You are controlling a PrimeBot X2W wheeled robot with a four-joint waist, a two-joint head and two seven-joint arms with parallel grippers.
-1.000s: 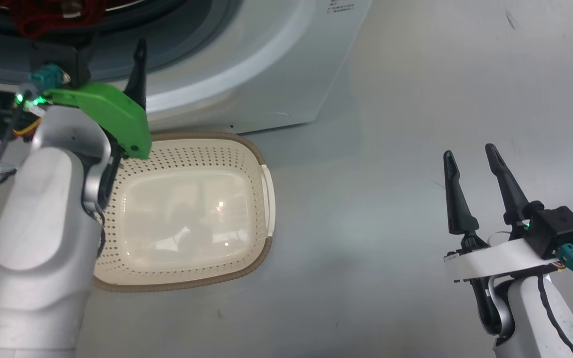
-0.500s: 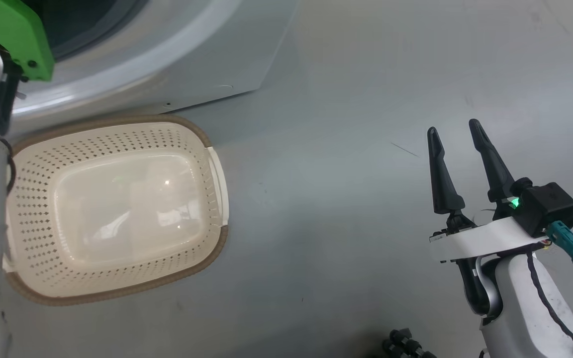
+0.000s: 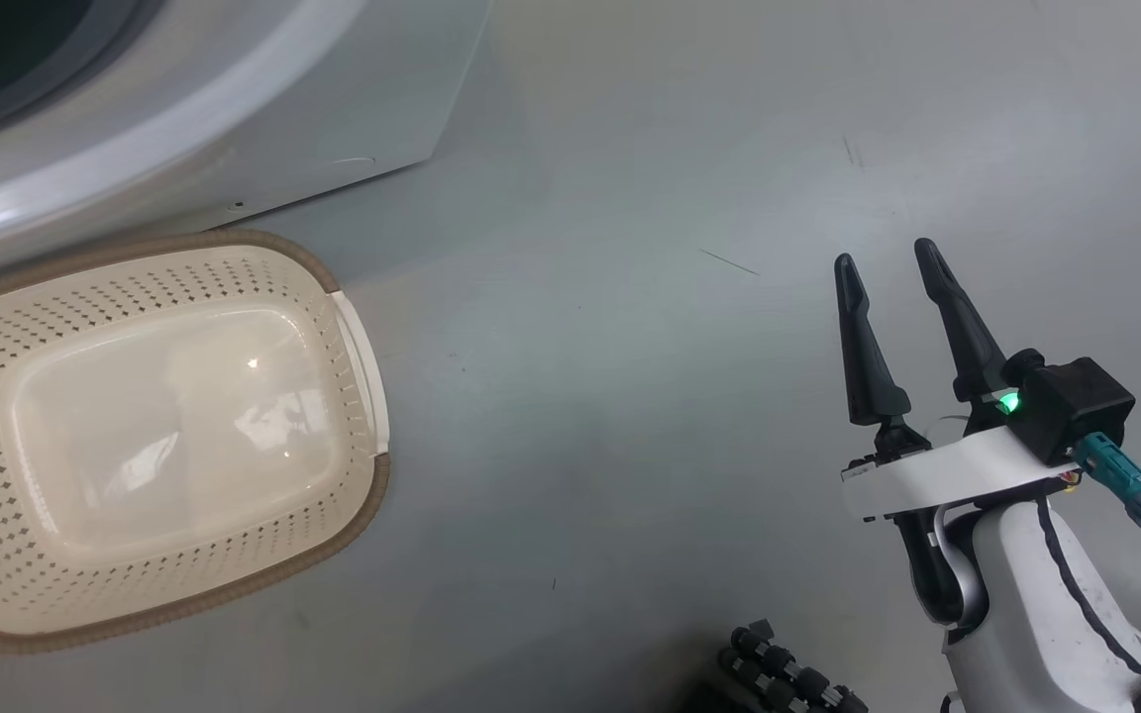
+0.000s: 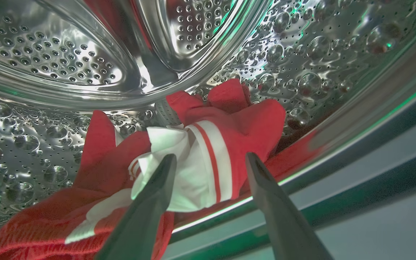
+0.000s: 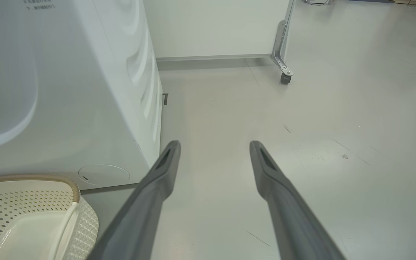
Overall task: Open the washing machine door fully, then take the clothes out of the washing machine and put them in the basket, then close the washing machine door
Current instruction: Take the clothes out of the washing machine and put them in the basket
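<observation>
Pale grey floor (image 3: pixel 630 416) beneath cream basket (image 3: pixel 364 376).

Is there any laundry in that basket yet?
No, the basket has a bare cream bottom, with no cloth lying in it.

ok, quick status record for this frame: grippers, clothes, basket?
left gripper: open, inside the drum, pointed at the clothes, nothing gripped
right gripper: open, empty, over the floor
clothes: red and white, lying in the drum
basket: empty, on the floor beside the washing machine
</observation>
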